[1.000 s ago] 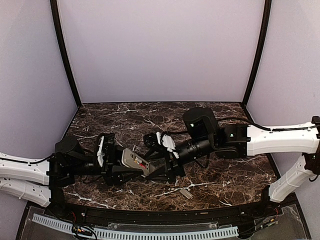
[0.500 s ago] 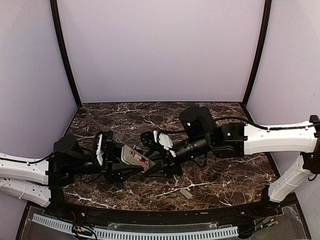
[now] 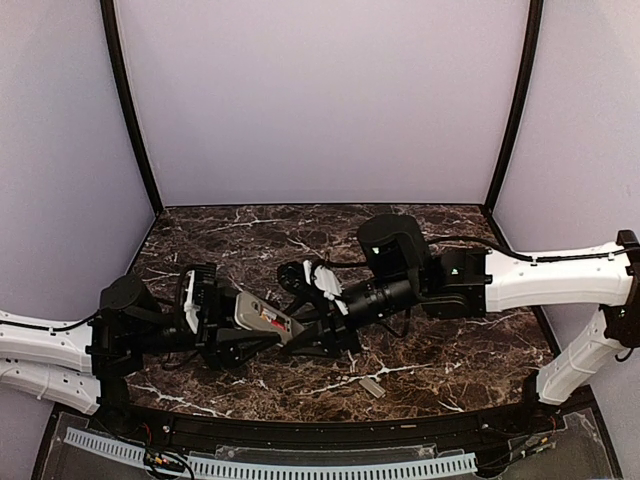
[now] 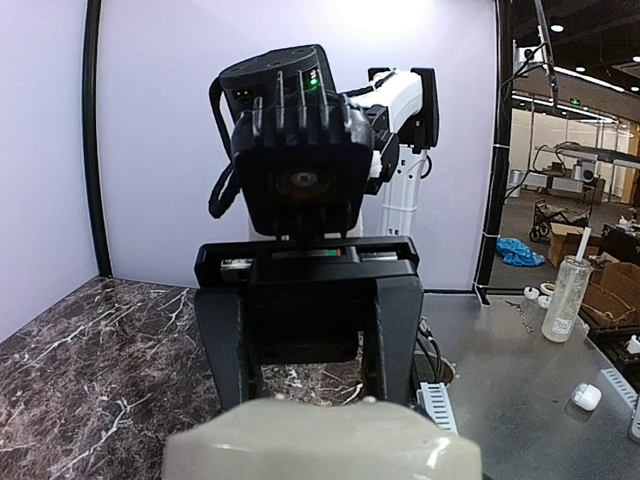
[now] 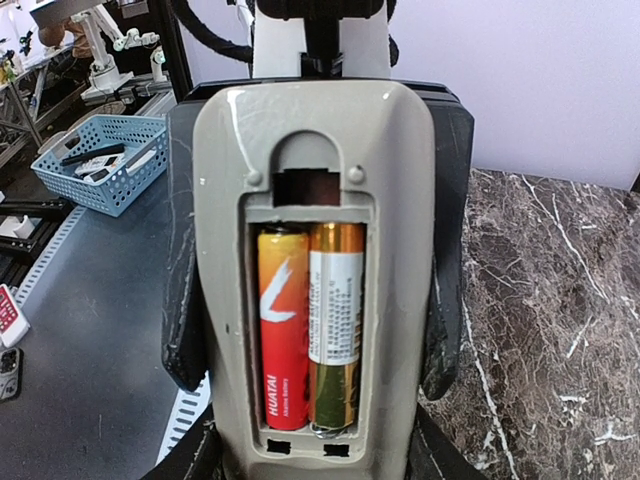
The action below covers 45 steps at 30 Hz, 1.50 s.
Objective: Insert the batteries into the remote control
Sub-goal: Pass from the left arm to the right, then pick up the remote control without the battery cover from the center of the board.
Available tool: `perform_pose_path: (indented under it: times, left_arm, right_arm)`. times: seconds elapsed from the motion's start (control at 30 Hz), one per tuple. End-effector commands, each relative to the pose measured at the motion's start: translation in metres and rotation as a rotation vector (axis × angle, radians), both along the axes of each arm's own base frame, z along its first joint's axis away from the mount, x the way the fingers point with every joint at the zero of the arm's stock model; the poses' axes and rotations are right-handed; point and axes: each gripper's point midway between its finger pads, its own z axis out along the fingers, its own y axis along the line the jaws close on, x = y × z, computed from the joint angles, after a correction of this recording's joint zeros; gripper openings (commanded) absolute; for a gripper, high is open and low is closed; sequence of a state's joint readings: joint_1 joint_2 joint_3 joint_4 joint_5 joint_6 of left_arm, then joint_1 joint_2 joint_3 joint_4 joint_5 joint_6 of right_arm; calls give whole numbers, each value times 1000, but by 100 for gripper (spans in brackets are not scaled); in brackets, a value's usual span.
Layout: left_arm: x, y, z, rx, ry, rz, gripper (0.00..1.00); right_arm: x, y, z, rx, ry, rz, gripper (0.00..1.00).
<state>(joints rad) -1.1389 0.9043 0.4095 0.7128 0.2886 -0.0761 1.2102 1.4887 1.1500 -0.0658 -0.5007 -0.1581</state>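
Left gripper (image 3: 236, 326): clamped on the sides of the remote control (image 5: 320, 150), holding it tilted above the marble table (image 3: 460, 350).
Right gripper (image 3: 303, 332): fingers flank the remote's lower end; I cannot tell whether they grip it.
Remote: greyish-beige back facing up, compartment open.
Batteries (image 5: 283, 330): two side by side in the compartment, one red, one gold.

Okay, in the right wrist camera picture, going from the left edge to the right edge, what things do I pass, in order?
blue basket → red battery → gold battery → marble table
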Motion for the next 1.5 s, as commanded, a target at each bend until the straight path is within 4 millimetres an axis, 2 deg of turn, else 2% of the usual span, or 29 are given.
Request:
perform_pose_path:
  times: [0.0,0.03,0.07,0.1,0.17,0.2,0.27,0.33,0.4,0.5,0.53,0.67,0.77,0.83,1.0,1.13,1.2,1.27,1.33,1.4,1.47]
  left_arm:
    - [21,11,-3,-12,31,126,33]
    - [22,11,-4,-10,35,134,52]
    - [24,12,-4,-8,42,148,60]
    - [26,13,-6,-7,45,157,72]
    - [31,16,-6,-13,54,189,84]
    - [34,19,-4,-20,55,217,93]
    - [39,26,-2,-29,56,258,98]
    - [45,35,-1,-32,55,311,99]
    - [49,45,2,-38,54,357,99]
    - [56,63,5,-46,64,439,99]
    - [64,71,3,-46,75,505,99]
    - [94,107,-15,15,122,768,99]
    - [109,128,-39,103,158,925,99]
    - [111,132,-50,143,185,958,99]
    - [108,133,-59,149,217,937,98]
    - [104,134,-57,130,220,912,98]
    - [103,135,-58,133,214,908,98]
    - [102,135,-58,132,214,905,98]
    - [102,133,-57,129,215,896,98]
    - [101,131,-57,127,215,884,98]
    - [100,130,-57,131,214,876,98]
  right_arm:
    - [1,-1,8,18,14,-21,0]
    - [1,-1,6,11,17,-28,0]
    - [2,-2,5,5,21,-36,0]
    - [4,-3,3,-5,22,-49,0]
    - [6,-5,0,-21,35,-71,0]
    - [8,-6,-3,-31,42,-83,0]
    - [10,-8,-11,-61,63,-109,0]
    - [13,-10,-23,-106,86,-143,0]
    - [20,-15,-45,-181,111,-200,0]
    - [36,-24,-91,-359,161,-338,0]
    - [39,-28,-107,-427,180,-379,0]
    - [39,-38,-166,-681,208,-473,0]
    - [30,-38,-196,-811,163,-484,0]
    - [26,-39,-212,-867,149,-488,0]
    - [26,-48,-232,-959,172,-549,0]
    - [27,-55,-236,-1001,176,-616,4]
    - [24,-55,-236,-1007,166,-619,14]
    - [20,-55,-238,-1027,159,-619,31]
    - [19,-53,-237,-1034,160,-615,44]
    - [17,-49,-231,-1026,171,-608,51]
    - [18,-40,-215,-990,188,-617,57]
